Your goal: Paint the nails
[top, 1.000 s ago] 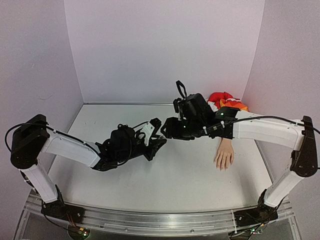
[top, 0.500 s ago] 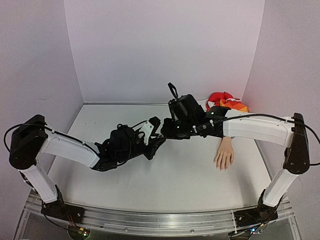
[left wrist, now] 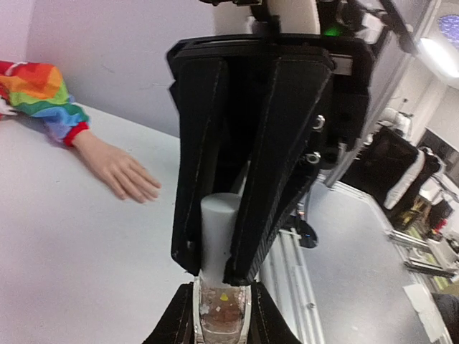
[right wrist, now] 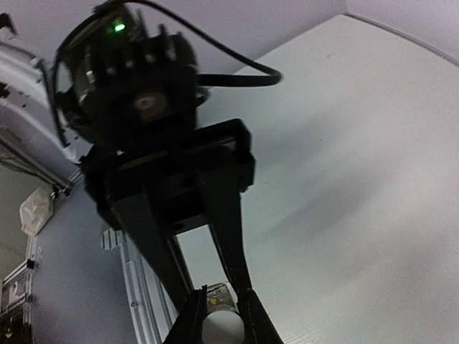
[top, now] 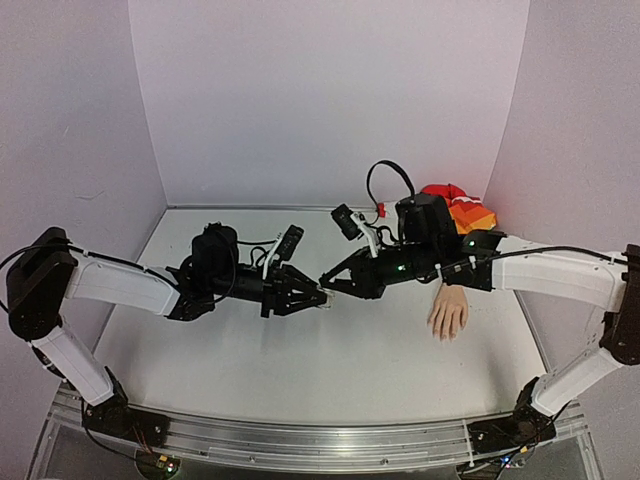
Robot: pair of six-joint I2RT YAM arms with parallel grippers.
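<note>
The fake hand [top: 448,312] lies palm down at the right of the table, its rainbow sleeve [top: 462,211] at the back wall. Its nails [top: 444,334] are too small to make out. It also shows in the left wrist view [left wrist: 118,170]. My left gripper [top: 316,297] is shut on a small clear bottle [left wrist: 221,315], held above the table's middle. My right gripper [top: 331,283] meets it tip to tip and is shut on the bottle's white cap [left wrist: 217,229]. In the right wrist view the cap [right wrist: 221,330] sits between my right gripper's [right wrist: 219,315] fingers, the bottle [right wrist: 219,295] beyond.
Lilac walls [top: 330,90] close the table at the back and both sides. An aluminium rail [top: 320,440] runs along the near edge. A black cable [top: 388,172] loops above the right wrist. Both arms meet over the table's middle, left of the fake hand.
Both wrists have turned and levelled out, so the grippers now point straight at each other. Their meeting point has shifted slightly toward the near edge. The fake hand has not moved.
</note>
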